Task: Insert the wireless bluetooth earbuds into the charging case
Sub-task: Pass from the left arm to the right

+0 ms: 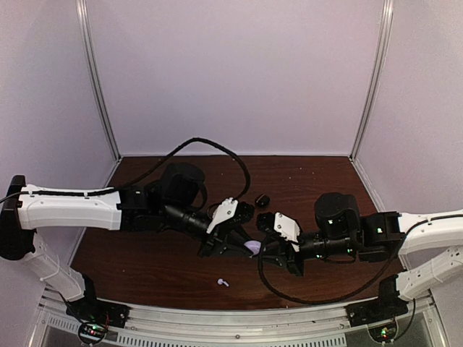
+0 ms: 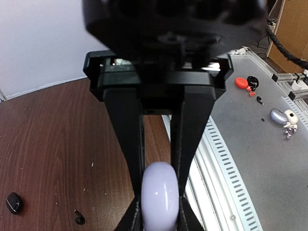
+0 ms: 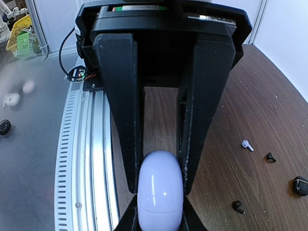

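My left gripper and right gripper both pinch one glossy, rounded, pale-lavender charging case; a white earbud lies on the table.

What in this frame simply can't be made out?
- Lid state of the lavender case: the left gripper and right gripper cover it from the top, and both wrist views crop its lower end.
- The black case: cut by the right wrist view's edge, tiny elsewhere.
- The black earbud: too small for detail.

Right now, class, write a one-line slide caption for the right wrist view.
Right gripper clamps the lavender charging case; a white earbud lies loose on the wooden table.
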Controlling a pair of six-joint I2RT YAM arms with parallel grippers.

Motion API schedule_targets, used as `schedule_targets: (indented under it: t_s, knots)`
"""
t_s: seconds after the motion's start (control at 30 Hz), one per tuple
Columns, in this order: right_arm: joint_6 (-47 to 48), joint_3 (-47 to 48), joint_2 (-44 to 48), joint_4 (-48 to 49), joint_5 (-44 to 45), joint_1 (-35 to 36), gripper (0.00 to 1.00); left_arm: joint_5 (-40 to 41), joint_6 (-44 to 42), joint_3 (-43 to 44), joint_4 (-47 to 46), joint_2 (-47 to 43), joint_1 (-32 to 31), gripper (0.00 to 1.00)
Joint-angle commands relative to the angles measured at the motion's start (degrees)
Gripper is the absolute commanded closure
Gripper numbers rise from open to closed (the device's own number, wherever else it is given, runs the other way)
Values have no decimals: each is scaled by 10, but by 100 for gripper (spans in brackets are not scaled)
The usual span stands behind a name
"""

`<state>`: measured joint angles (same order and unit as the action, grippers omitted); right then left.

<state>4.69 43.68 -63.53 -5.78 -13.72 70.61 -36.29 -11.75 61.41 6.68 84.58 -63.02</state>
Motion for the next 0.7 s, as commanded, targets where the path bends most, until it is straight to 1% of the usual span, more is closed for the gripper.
schedule_targets:
  t_s: [0.0,0.07,0.1,0.13,0.23,0.4,0.53,0.67]
  knots:
    - [1,5,16,23,-12,-1,86,42,30,5,-41,-8,0,72]
    - [-3,-1,23,32,-10,-1,86,55,48,-11,-61,-20,0,64]
    - [-6,-7,27,39,-8,-1,86,58,53,-20,-92,-26,0,61]
    - [-9,-12,31,45,-7,-1,86,59,60,-30,-103,-33,0,58]
    - [-16,-25,40,56,-3,-2,86,63,77,-60,-151,-52,0,53]
    - [-17,-37,56,80,-2,-2,87,87,88,-69,-171,-60,0,51]
    - [-11,-43,60,85,-10,-2,88,113,95,-66,-180,-64,0,52]
    - [-2,-49,59,84,-16,-2,88,121,102,-71,-196,-72,3,53]
